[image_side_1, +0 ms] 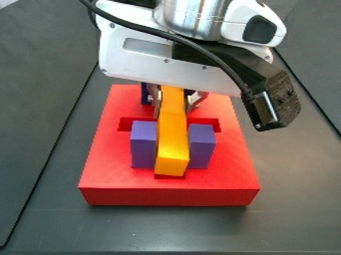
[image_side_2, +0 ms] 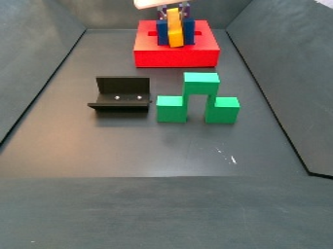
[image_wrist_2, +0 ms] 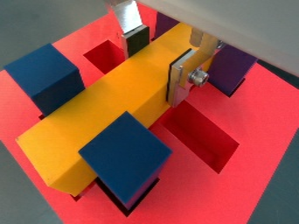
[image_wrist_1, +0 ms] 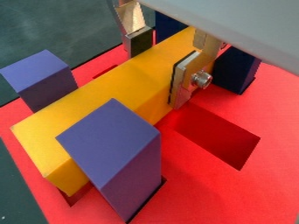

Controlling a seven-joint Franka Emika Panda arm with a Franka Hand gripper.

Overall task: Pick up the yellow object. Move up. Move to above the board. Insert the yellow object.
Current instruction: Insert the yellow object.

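Gripper (image_wrist_2: 158,54): my fingers clamp the yellow bar (image_wrist_2: 111,118) above the red board (image_side_1: 168,179).
Bar: between purple blocks (image_wrist_1: 114,153).
Side view only: green arch (image_side_2: 193,100), fixture (image_side_2: 120,97), well off the board.

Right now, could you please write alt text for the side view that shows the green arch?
At the far end, the gripper holds the yellow object on the red board. Nearer, a green arch stands beside the dark fixture on grey floor.

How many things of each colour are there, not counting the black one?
yellow object: 1, gripped by the hand at the board
red board: 1
purple blocks: 2
blue blocks: 2
green arch: 1
Total: 7
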